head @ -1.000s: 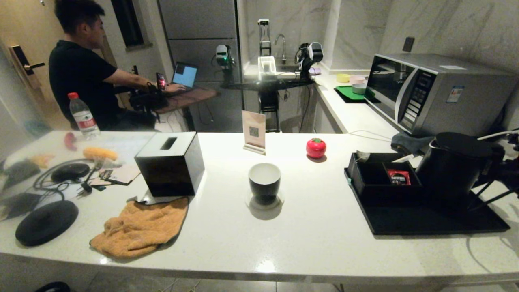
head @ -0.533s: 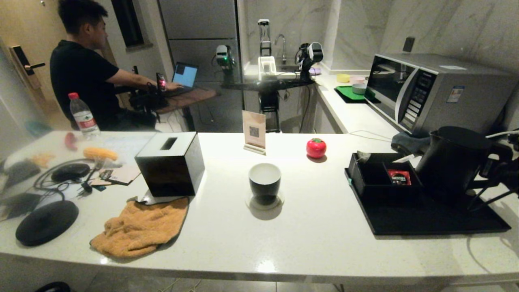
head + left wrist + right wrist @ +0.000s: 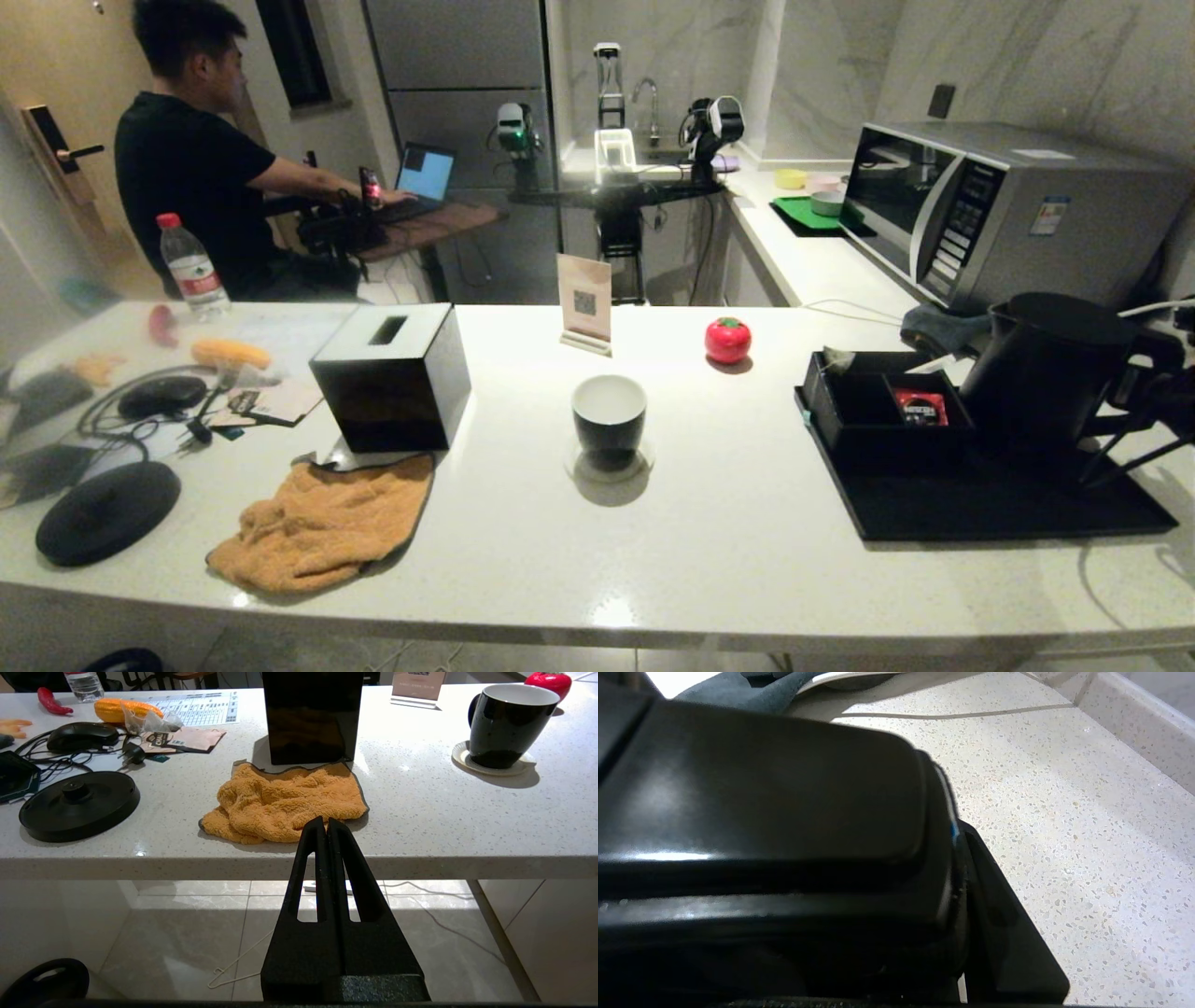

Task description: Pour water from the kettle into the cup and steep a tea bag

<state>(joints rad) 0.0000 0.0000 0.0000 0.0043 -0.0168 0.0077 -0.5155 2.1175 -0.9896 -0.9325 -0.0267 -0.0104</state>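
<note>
The matte black kettle (image 3: 1041, 373) stands at the right over the black tray (image 3: 980, 509), tilted slightly. My right gripper (image 3: 1141, 390) is shut on its loop handle from the right. In the right wrist view the handle (image 3: 761, 812) fills the picture, with one finger (image 3: 1004, 924) pressed against its side. The cup (image 3: 609, 420) sits on a coaster mid-counter, empty and white inside; it also shows as the cup (image 3: 507, 723) in the left wrist view. A small grey-green tea bag (image 3: 834, 358) lies at the far corner of the black organiser. My left gripper (image 3: 327, 823) is shut and empty in front of the counter's front edge.
A black organiser holding a red sachet (image 3: 918, 408) sits on the tray left of the kettle. A black square box (image 3: 392, 373), an orange towel (image 3: 322, 523), the round kettle base (image 3: 107, 511), a red tomato-shaped object (image 3: 727, 339), a card stand (image 3: 584, 303) and a microwave (image 3: 990, 215) surround the cup.
The kettle has risen a little and tipped slightly in my right gripper's hold compared with a second ago; it has barely moved in the last half second. The left arm is still.
</note>
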